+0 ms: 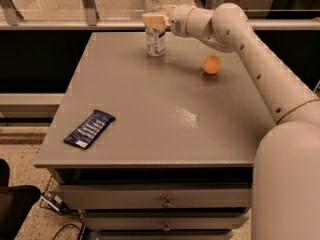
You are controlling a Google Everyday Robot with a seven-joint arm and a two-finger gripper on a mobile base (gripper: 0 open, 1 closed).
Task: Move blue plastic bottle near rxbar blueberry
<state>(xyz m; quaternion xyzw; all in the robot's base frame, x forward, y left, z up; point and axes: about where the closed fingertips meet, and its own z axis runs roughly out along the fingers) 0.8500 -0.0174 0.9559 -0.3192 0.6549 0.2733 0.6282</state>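
The blue plastic bottle (155,39), clear with a white cap and a white-bluish label, stands upright at the far edge of the grey table (150,109). My gripper (154,20) is at the bottle's upper part, just below the cap, with its tan fingers (150,20) closed around it. The bottle's base still rests on the table. The rxbar blueberry (89,128), a flat dark navy wrapper with white lettering, lies near the table's front left corner, far from the bottle.
A round orange fruit (212,64) sits on the table to the right of the bottle, under my arm (250,49). A railing and glass run behind the table. Drawers (165,202) are below the front edge.
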